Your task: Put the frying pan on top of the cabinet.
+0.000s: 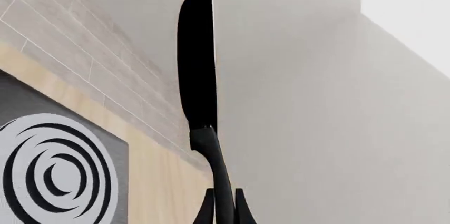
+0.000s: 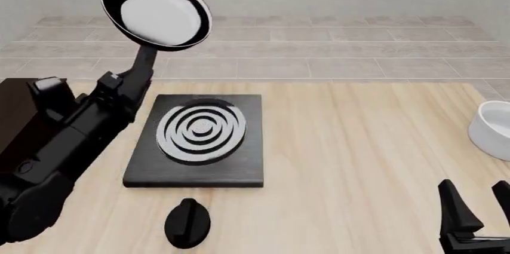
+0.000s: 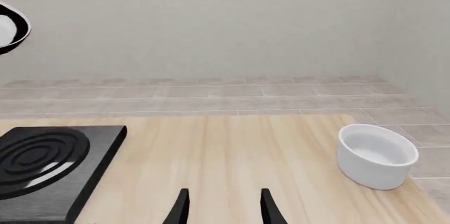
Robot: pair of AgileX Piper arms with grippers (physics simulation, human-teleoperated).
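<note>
- Pale wood table on a grey tiled floor; your left gripper has its jaws clamped on the handle of the frying pan, lifted high at about 11 o'clock in the front view.
- You have the pickup done; placing remains. The cabinet sits at 9 o'clock, below the pan.
- Your right gripper idles at 5 o'clock, jaws apart, near the white bowl.

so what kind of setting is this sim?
Likely a kitchen counter mock-up: a wooden table with a ringed burner slab, a frying pan and a white bowl, tiled floor behind.
</note>
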